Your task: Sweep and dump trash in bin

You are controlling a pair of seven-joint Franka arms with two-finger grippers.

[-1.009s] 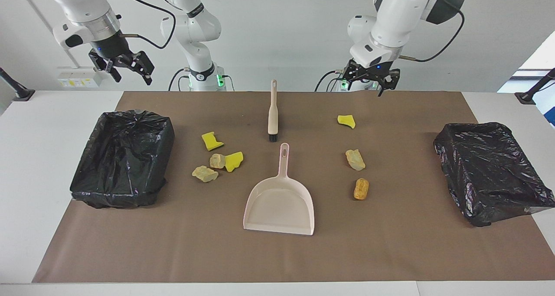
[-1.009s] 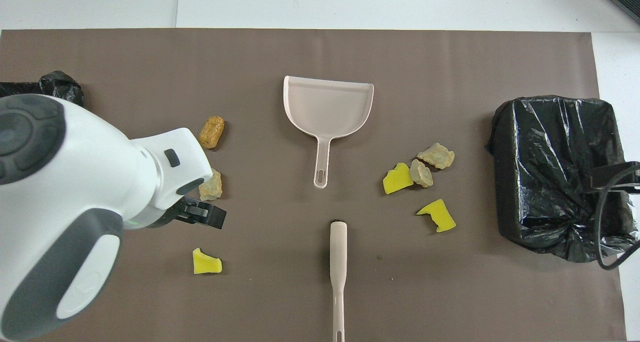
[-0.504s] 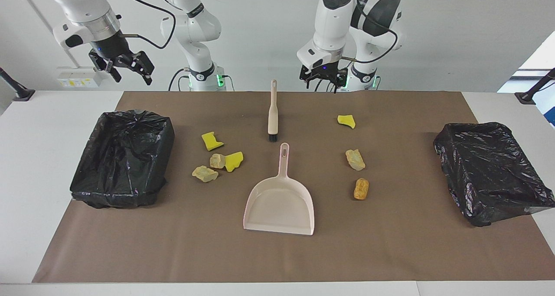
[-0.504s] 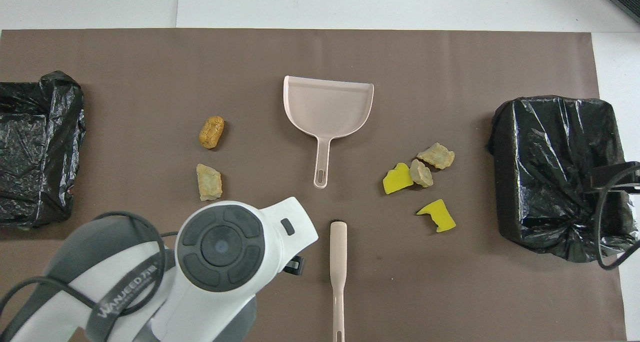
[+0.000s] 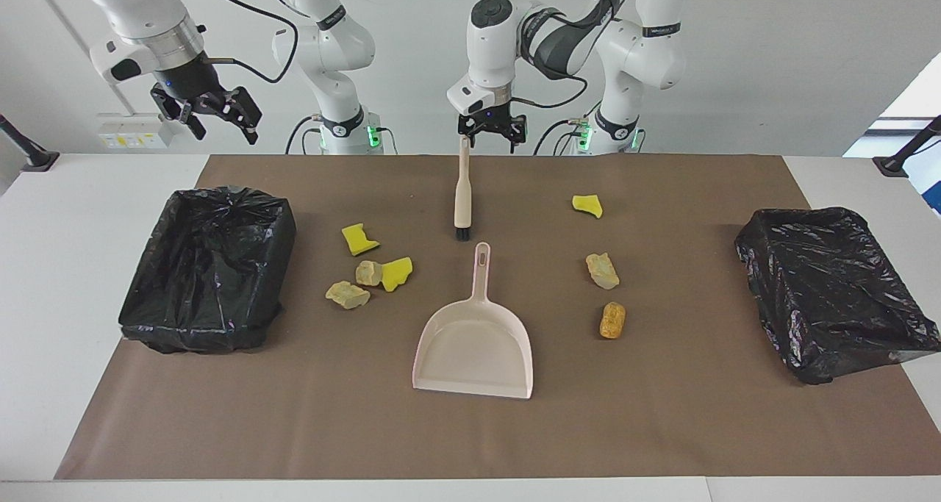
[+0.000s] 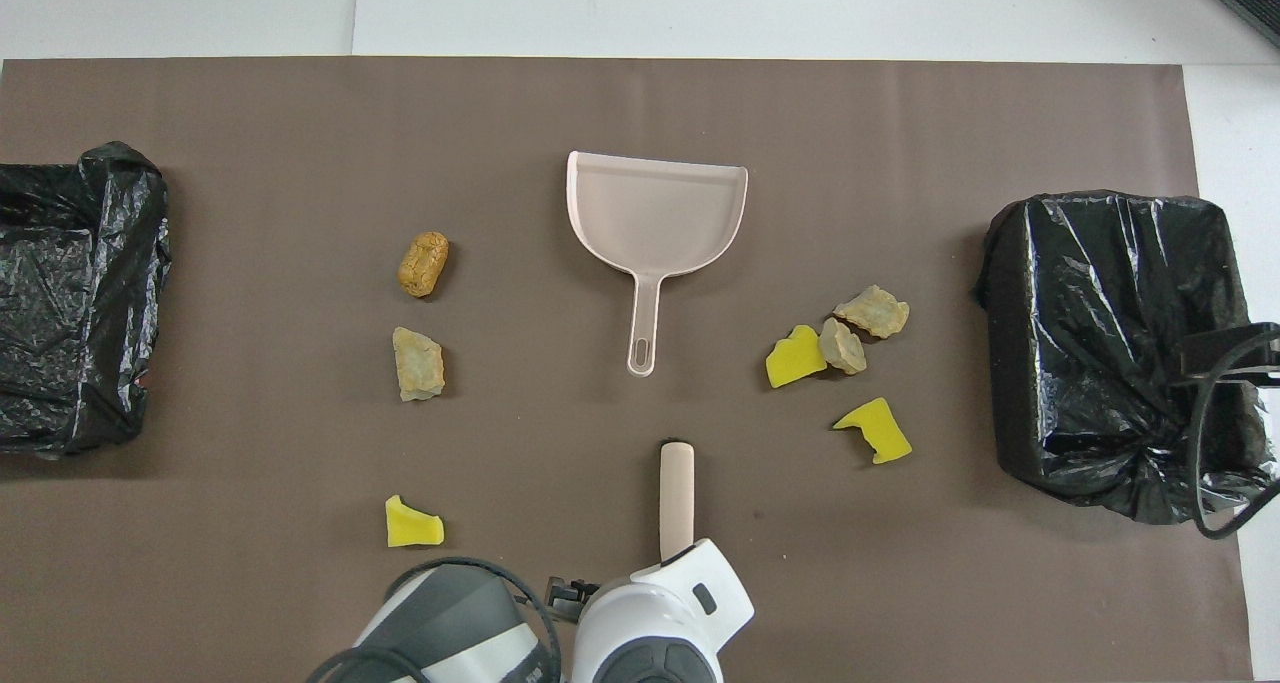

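Note:
Seven scraps of trash lie on the brown mat. Toward the right arm's end are two yellow bits and two tan chunks. Toward the left arm's end are a yellow bit, a tan chunk and an orange-brown lump. The beige brush lies mid-table with its bristles toward the beige dustpan. My left gripper is open, well above the brush handle's end nearest the robots. My right gripper is open and waits high up near the bin at the right arm's end.
A black-bagged bin stands at the right arm's end of the mat and another at the left arm's end. In the overhead view my left arm's wrist covers the brush handle's end.
My left arm has swung from the left arm's end of the table to the middle, and its gripper now hangs over the brush handle's end. The right arm has not moved.

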